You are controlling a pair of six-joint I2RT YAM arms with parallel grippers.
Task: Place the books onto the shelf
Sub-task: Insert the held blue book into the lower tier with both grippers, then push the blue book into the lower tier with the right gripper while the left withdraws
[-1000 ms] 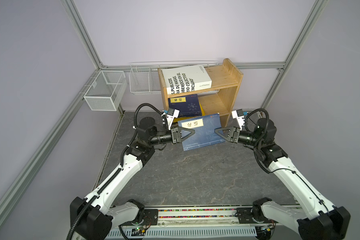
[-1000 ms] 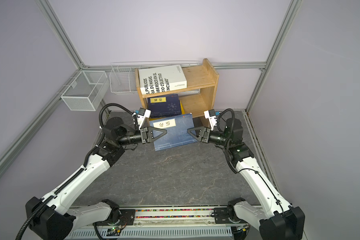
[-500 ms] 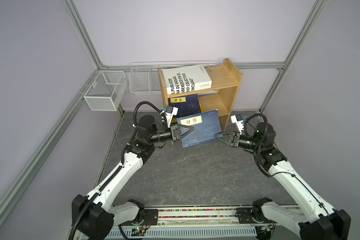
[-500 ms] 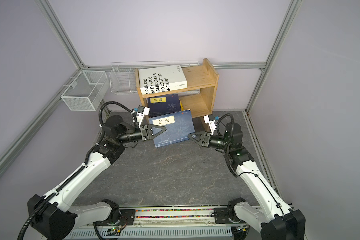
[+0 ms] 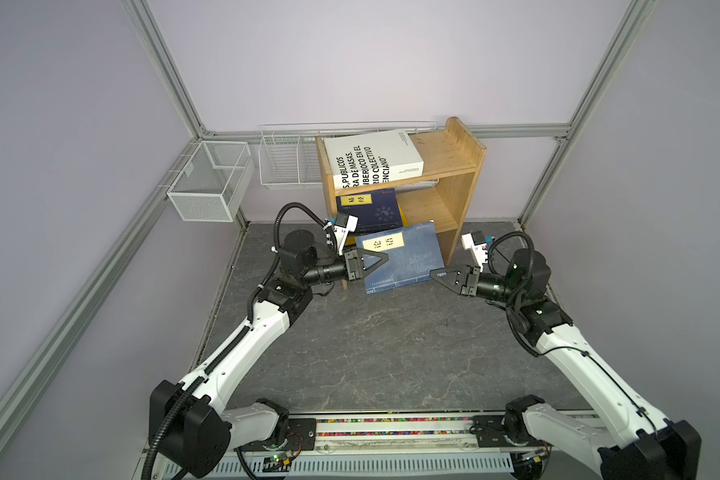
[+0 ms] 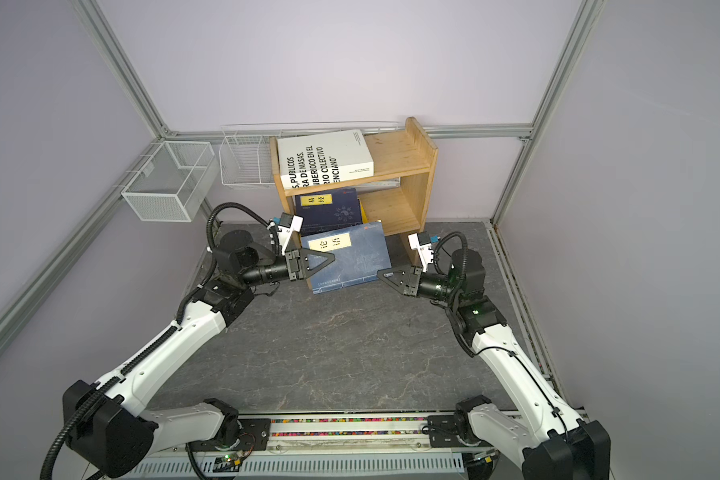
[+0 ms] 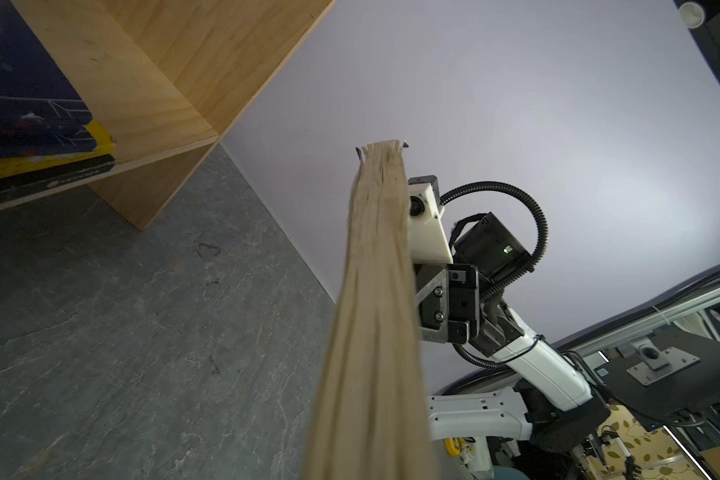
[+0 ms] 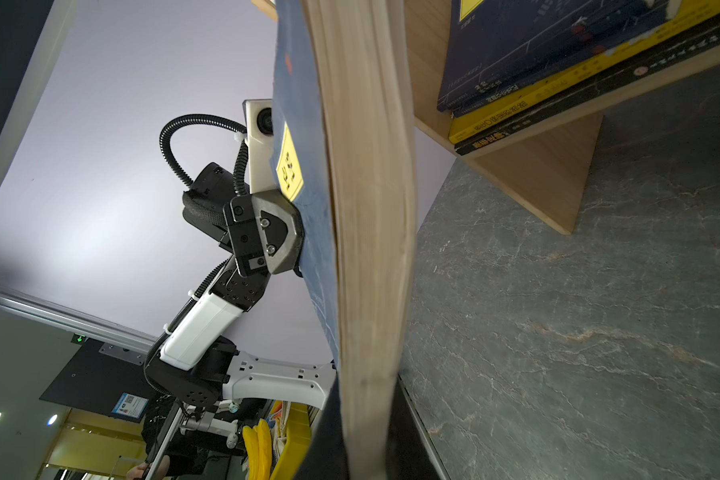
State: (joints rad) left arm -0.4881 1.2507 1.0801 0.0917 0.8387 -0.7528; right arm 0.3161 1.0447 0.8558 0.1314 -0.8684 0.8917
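Navy book (image 5: 408, 257), yellow label (image 5: 382, 243) "论语", held tilted in air before shelf (image 5: 454, 166). Left gripper (image 5: 385, 258) straddled it, grip unclear. Right gripper (image 5: 433, 274) held the book's lower corner. White book (image 5: 371, 160) "PUBLICOS... COLECTIVO" on shelf top.

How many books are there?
6: white book on the shelf's top tier; two navy books, yellow book and black book stacked on the lower tier; third navy book tilted before the shelf, at the left hand. Others may be hidden.

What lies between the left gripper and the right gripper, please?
The navy book with the yellow label fills that stretch, tilted, in both top views: the left gripper at its label end, the right gripper at its opposite lower corner.
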